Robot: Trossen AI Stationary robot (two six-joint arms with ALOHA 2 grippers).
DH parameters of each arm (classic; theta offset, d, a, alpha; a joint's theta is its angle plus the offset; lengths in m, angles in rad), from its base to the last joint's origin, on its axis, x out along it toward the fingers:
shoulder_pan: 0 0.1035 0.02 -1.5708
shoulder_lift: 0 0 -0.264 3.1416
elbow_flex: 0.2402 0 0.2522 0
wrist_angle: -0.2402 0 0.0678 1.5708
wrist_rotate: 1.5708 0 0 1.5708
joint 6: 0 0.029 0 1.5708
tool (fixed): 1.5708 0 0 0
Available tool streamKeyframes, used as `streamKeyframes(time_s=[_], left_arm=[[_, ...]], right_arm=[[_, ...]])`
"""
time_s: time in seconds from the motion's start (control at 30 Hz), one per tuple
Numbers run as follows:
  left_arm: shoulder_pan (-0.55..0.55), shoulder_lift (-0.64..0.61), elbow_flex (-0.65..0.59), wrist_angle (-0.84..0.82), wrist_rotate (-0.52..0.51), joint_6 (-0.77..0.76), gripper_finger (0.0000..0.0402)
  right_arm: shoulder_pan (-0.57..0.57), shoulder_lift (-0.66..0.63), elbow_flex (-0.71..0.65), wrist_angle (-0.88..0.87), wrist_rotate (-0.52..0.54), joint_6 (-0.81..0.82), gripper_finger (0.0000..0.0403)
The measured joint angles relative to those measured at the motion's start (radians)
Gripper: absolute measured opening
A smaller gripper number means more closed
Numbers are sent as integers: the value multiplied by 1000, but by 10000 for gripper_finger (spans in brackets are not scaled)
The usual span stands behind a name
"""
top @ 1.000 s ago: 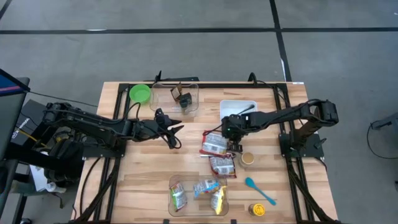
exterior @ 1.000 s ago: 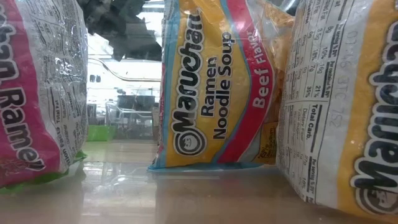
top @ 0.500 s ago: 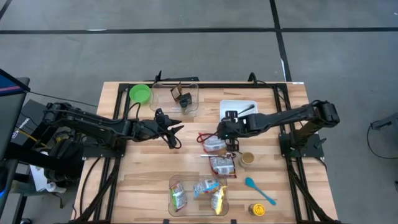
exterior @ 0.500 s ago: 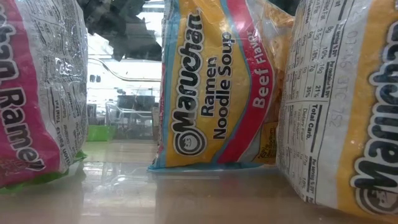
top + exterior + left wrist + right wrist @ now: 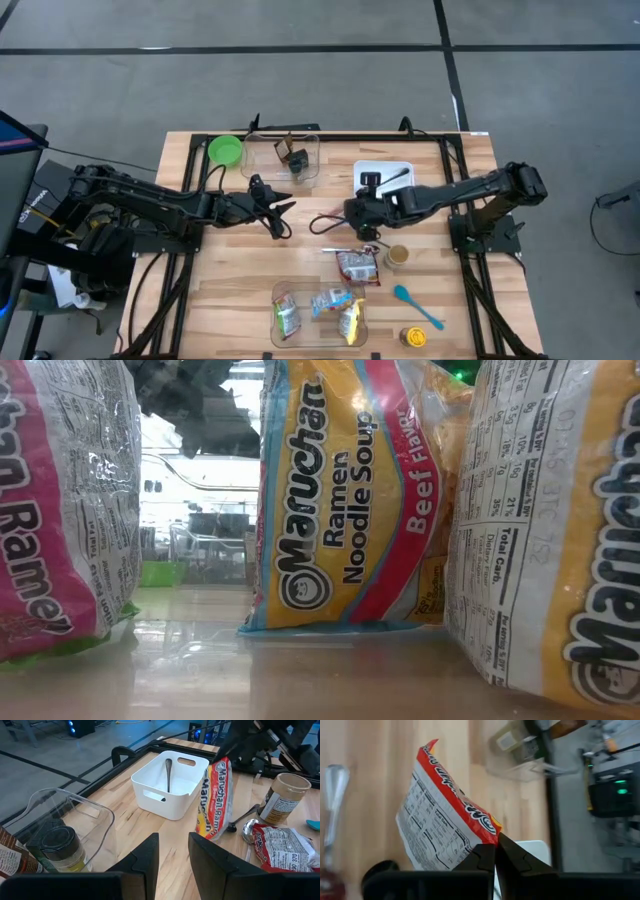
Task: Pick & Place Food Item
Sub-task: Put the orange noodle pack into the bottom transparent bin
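My right gripper (image 5: 354,217) is shut on a red and white Maruchan ramen packet (image 5: 215,800) near the table's middle. In the high view the packet (image 5: 328,222) shows edge-on. A second ramen packet (image 5: 358,265) lies flat on the table nearer the front. My left gripper (image 5: 281,214) is open and empty, left of the held packet, its fingers (image 5: 150,855) pointing toward it. A clear bin (image 5: 315,312) at the near edge holds several ramen packets, which fill the low view (image 5: 340,500). My right gripper pinches the packet's upper edge near a corner (image 5: 487,836) between its two fingers (image 5: 485,856). It comes from the table's right side, slanting down. The packet stands on edge and hangs below the fingers. I cannot tell whether its lower end (image 5: 207,836) touches the table.
A white bin (image 5: 385,176) with a utensil stands behind the right gripper. A brown jar (image 5: 398,255), a metal spoon (image 5: 247,827), a blue spoon (image 5: 418,306) and a yellow-lidded jar (image 5: 413,337) lie at the right front. A green bowl (image 5: 225,150) and a clear bin with jars (image 5: 283,156) stand at the far edge.
My right gripper has risen and gone toward the table's left with the ramen packet. The packet lay flat on the table and has been tipped up on edge, hanging from the fingers.
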Motion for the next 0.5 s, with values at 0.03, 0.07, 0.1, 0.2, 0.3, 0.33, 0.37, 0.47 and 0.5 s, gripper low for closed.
streamKeyframes(time_s=[0.03, 0.07, 0.1, 0.2, 0.3, 0.33, 0.37, 0.47, 0.5], left_arm=[[0, 0, 0, 0, 0, -1, 99], [0, 0, 0, 0, 0, -1, 99], [0, 0, 0, 0, 0, -1, 99], [0, 0, 0, 0, 0, -1, 99], [0, 0, 0, 0, 0, -1, 99], [0, 0, 0, 0, 0, -1, 99], [0, 0, 0, 0, 0, -1, 99], [0, 0, 0, 0, 0, -1, 99], [0, 0, 0, 0, 0, -1, 99]], right_arm=[[3, 0, 2, 1, 17, 1, 0], [8, 0, 3, 2, 30, 1, 0], [11, 0, 5, 8, 45, 2, 0], [20, 0, 5, 34, 73, 2, 0], [25, 0, 5, 52, 89, 2, 0], [27, 0, 5, 58, 93, 1, 0], [28, 0, 5, 63, 93, 0, 0], [33, 0, 5, 88, 93, -1, 0], [33, 0, 5, 96, 93, -7, 0]])
